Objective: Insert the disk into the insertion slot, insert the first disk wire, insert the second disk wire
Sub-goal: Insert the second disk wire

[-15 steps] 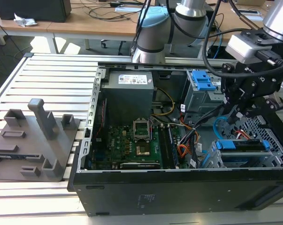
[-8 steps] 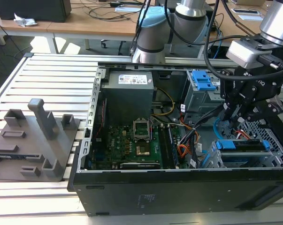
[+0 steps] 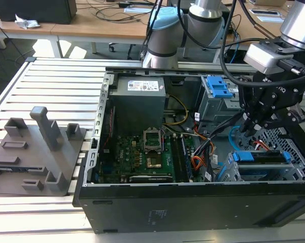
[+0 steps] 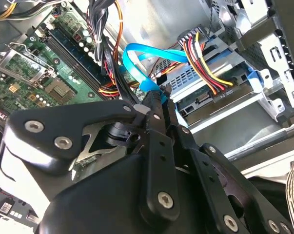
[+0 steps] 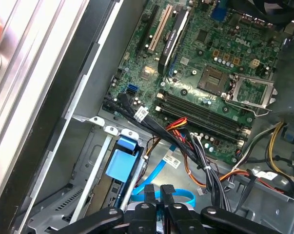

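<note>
In the exterior view, at about 9 o'clock, a grey plastic stand point(image 3: 38, 152) is sitting on the slatted metal table point(image 3: 61, 86). It is well apart from the work. In the middle, the open computer case point(image 3: 192, 202) is lying on its side, and the green motherboard point(image 3: 142, 157) is showing inside it.

At about 4 o'clock in that view, the disk point(image 3: 258, 158) is sitting inside the insertion slot point(image 3: 289, 169). Its blue carrier is peeking out of the grey metal cage, so that part of the job looks done. In the second wrist view, a bundle of red, yellow and black wires point(image 4: 205, 73) is running into the back of the disk point(image 4: 210, 105), so 1 wire looks plugged in.

At about 3 o'clock in the exterior view, the gripper point(image 3: 249, 127) is hanging just above the disk. In the second wrist view the gripper point(image 4: 159, 95) is showing its 2 fingers pressed close together on the end of the flat blue cable point(image 4: 137, 68). The cable is looping up behind the fingers.

The blue cable is probably light, thin and bendy, so it may flop and twist. The best spot to hold it is likely the hard plug at its end, not the soft ribbon. The plug may be small and easy to break, so a gentle, straight push seems wise.
</note>
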{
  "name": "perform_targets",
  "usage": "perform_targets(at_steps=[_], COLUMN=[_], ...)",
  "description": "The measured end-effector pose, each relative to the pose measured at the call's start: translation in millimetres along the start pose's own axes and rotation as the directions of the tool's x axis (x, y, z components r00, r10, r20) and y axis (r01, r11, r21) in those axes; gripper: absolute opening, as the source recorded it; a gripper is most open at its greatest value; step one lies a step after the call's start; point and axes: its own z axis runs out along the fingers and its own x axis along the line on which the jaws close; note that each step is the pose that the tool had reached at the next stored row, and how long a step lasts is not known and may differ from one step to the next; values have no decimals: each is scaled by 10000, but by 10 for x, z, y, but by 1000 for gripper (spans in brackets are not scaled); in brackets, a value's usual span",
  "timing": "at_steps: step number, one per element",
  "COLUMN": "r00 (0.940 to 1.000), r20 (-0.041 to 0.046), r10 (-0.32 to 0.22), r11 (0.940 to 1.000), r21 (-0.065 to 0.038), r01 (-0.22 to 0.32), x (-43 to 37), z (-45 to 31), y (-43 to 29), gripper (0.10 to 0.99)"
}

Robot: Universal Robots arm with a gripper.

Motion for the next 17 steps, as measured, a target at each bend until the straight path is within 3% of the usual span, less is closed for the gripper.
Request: perform_targets(at_steps=[4, 7, 12, 15, 17], r00=[10000, 10000, 10000, 10000, 9998], r20=[-1, -1, 0, -1, 52], r10=[0, -1, 0, 0, 186], r11=[10000, 10000, 10000, 10000, 9998], r21=[0, 0, 0, 0, 6], r01=[0, 1, 0, 0, -186], x=[6, 78, 358, 486, 520], z=[0, 6, 32, 45, 64], y=[0, 28, 141, 193, 206], gripper=[165, 165, 165, 165, 165])
